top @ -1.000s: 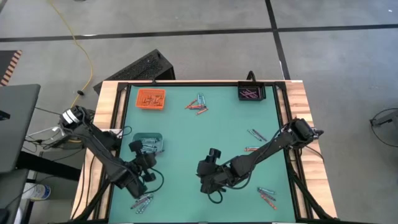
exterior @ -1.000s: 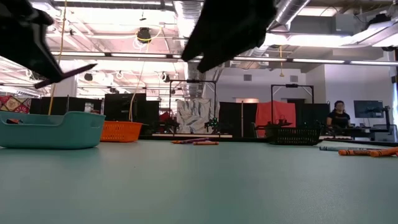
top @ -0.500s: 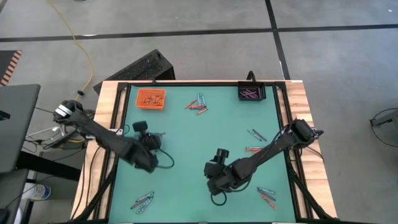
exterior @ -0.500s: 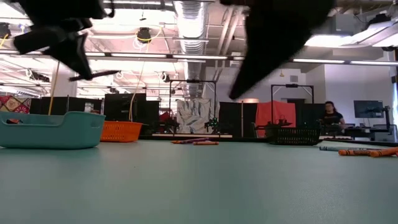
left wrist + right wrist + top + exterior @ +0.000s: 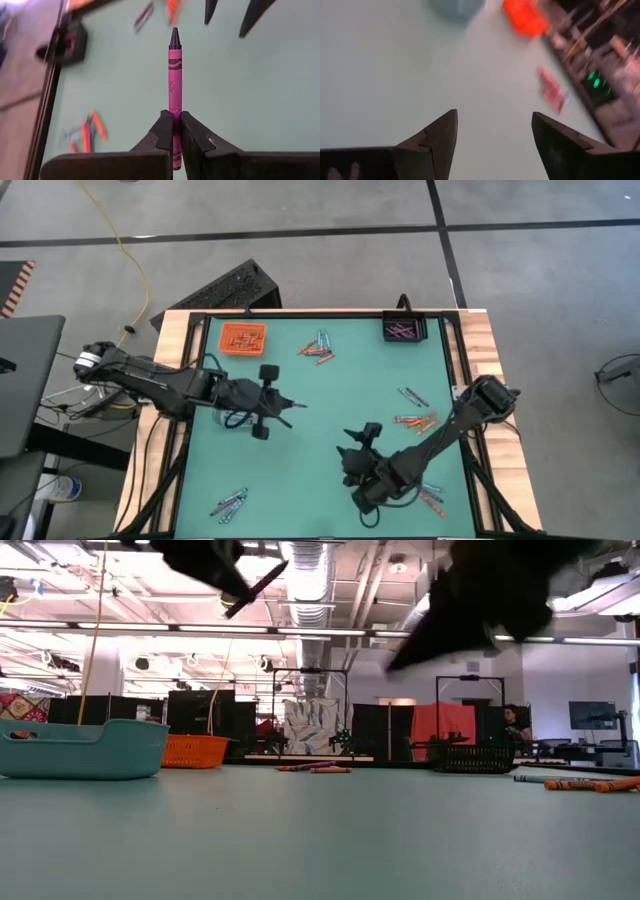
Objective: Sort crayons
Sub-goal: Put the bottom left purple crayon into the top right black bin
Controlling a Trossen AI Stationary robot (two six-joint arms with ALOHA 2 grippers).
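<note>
Green table (image 5: 330,395), scattered crayons (image 5: 320,347), possibly teal tray (image 5: 82,748)

From overhead you look straight down on the table (image 5: 330,420). The low camera faces level across it. Both show the orange tray (image 5: 242,339) and black tray (image 5: 404,330).

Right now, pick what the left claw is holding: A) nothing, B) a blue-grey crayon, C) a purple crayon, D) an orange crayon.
C: in the left wrist view the left claw is shut on an upright purple crayon, tip pointing away.
</note>
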